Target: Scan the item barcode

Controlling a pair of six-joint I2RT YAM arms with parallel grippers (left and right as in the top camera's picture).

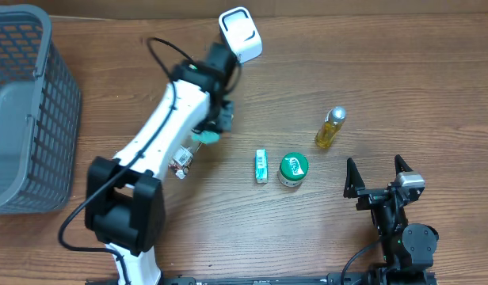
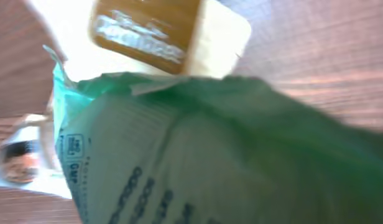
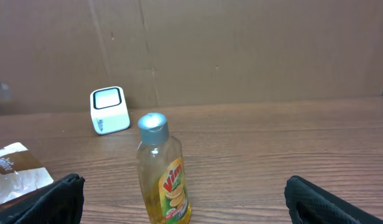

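**A:** What sits closest to the robot's base?

**B:** The right gripper (image 1: pixel 377 176). Its jaws are spread wide, and it holds and touches nothing. In its own camera the dark fingers (image 3: pixel 58 198) stand at either side, with an upright yellow dish-soap bottle (image 3: pixel 161 174) between and beyond them.

**A:** And a little further in?

**B:** A green-lidded tub (image 1: pixel 293 169), with a small white-and-teal box (image 1: pixel 261 166) lying flat just beside it. A brown-and-white sachet (image 1: pixel 181 163) lies on the table by the left arm.

**A:** What about the left hand?

**B:** The left gripper (image 1: pixel 211 127) is closed on the green packet (image 2: pixel 241 143). The packet fills its wrist camera, blurred, and hides the fingers. From above, only a teal corner shows under the wrist.

**A:** And farthest out?

**B:** The white scanner (image 1: pixel 240 33) is just past the left wrist. The packet is near it but not touching. A grey mesh basket (image 1: pixel 38 103) stands at the far left.
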